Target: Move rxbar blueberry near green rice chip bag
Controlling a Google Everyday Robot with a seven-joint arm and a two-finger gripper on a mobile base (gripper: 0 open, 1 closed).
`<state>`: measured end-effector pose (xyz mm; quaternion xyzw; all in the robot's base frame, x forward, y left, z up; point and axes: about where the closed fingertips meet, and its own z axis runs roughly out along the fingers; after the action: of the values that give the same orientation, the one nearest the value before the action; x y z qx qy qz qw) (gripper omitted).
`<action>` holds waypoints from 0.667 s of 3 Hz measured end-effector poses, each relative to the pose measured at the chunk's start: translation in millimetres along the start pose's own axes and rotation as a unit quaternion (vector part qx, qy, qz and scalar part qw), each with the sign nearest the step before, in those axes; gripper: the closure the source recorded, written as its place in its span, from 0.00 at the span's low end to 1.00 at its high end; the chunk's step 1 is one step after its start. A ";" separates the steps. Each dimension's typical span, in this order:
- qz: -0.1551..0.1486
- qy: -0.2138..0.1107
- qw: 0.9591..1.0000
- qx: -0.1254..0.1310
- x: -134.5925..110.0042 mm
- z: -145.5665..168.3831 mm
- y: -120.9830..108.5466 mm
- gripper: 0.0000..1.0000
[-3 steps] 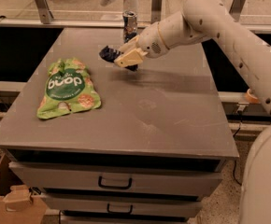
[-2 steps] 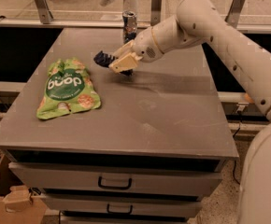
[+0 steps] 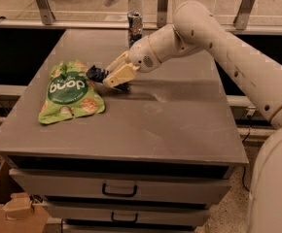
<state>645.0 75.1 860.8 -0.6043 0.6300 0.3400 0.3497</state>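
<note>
Between the earlier views and this one, the gripper [image 3: 107,74] and the rxbar blueberry [image 3: 95,73] in it had travelled left and toward the near side of the table [image 3: 180,130]. This brought the bar from the middle of the far half to a spot just beside the green rice chip bag [image 3: 70,90].

The two tan fingers [image 3: 123,74] were opening at the right-hand end of the bar. Its dark navy wrapper projected leftward beyond the fingertips, toward the bag's upper right edge. The bar lay close to that edge, though contact between wrapper and bag could not be confirmed.

A shadow fell on the table directly below the gripper, so the bar appeared to be low over the surface. Whether it rested on the surface could not be told.

The green rice chip bag lay flat on the left half of the table, logo upward. The drink can [image 3: 134,27] stood upright at the far edge, well apart from both task objects and behind the arm [image 3: 219,42].

As a judgement, the carrying stage was essentially complete, since the bar was already next to the bag. What appeared to be left was to finish releasing the bar and withdraw the gripper without dragging the wrapper or disturbing the bag.
</note>
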 end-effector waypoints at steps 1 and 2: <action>0.000 0.004 1.000 0.003 1.8 -2.2 -1.5 0.14; -0.003 0.002 1.000 0.016 -1.6 -11.1 -8.9 0.00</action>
<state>653.6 66.1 868.0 -0.6013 0.6343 0.3279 0.3587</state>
